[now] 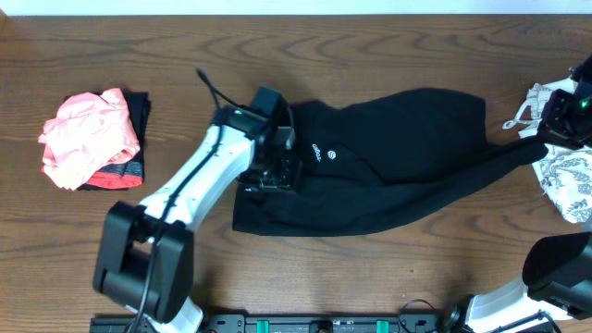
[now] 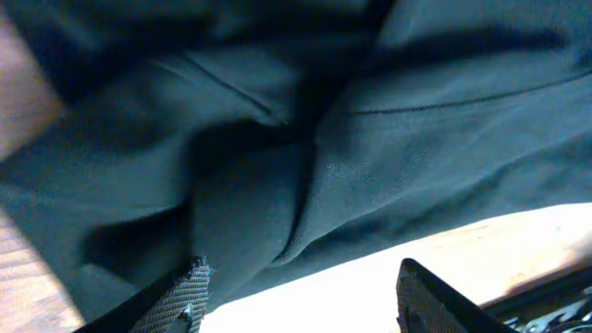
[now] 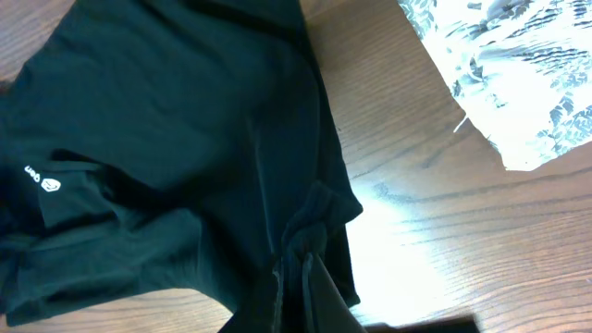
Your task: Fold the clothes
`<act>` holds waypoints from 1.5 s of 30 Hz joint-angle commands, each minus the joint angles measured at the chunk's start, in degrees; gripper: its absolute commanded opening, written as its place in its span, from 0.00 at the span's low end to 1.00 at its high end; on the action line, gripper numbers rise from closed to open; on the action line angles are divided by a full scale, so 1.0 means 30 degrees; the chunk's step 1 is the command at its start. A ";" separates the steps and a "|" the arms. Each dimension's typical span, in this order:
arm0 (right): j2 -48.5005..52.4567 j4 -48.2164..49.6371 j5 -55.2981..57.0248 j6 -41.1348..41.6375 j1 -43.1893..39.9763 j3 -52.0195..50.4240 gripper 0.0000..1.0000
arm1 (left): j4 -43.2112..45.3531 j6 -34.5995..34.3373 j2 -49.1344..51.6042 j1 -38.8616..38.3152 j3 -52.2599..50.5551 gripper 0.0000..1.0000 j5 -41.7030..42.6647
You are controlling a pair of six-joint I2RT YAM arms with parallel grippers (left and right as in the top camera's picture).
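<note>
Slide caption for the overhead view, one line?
Right hand grips the stretched end of the black garment; left hand open over its left part.

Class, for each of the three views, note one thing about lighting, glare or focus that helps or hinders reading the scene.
Overhead: evenly lit and sharp, but the black garment swallows most fold detail. Left wrist: too close, so the garment is blurred and the table is blown out to white. Right wrist: a glare patch on the table beside the garment, while the leaf-print cloth is bright yet legible.
</note>
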 commanded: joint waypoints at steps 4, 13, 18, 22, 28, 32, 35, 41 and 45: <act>-0.0277 -0.0015 0.0189 -0.0350 -0.0051 0.0204 0.02 | 0.0160 0.0831 0.0707 -0.1122 -0.0219 0.66 0.0809; -0.0277 -0.0080 0.0189 -0.0350 -0.0051 0.0204 0.02 | 0.0670 0.1115 0.0707 -0.1545 -0.0233 0.66 0.0576; -0.0277 -0.0168 0.0189 -0.0350 -0.0051 0.0204 0.01 | 0.1290 0.1115 0.0729 -0.1545 -0.0372 0.66 0.0510; -0.0277 -0.0160 0.0189 -0.0357 -0.0051 0.0204 0.01 | 0.2149 0.1107 0.0743 -0.1545 -0.0729 0.66 0.0401; -0.0277 -0.0168 0.0189 -0.0350 -0.0051 0.0204 0.01 | 0.2288 0.1100 0.0743 -0.1545 -0.1064 0.66 -0.0568; -0.0277 -0.0226 0.0189 -0.0350 -0.0051 0.0204 0.01 | 0.2361 0.1020 0.0743 -0.1639 -0.1596 0.66 -0.0109; -0.0277 -0.0211 0.0189 -0.0350 -0.0051 0.0204 0.01 | 0.2353 0.1020 0.0743 -0.1734 -0.1923 0.66 0.0663; -0.0277 -0.0219 0.0189 -0.0357 -0.0051 0.0204 0.01 | 0.2652 0.0882 0.0743 -0.1836 -0.1945 0.62 0.1304; -0.0277 -0.0226 0.0189 -0.0357 -0.0051 0.0204 0.01 | 0.3126 0.0882 0.0736 -0.1829 -0.1945 0.58 0.1909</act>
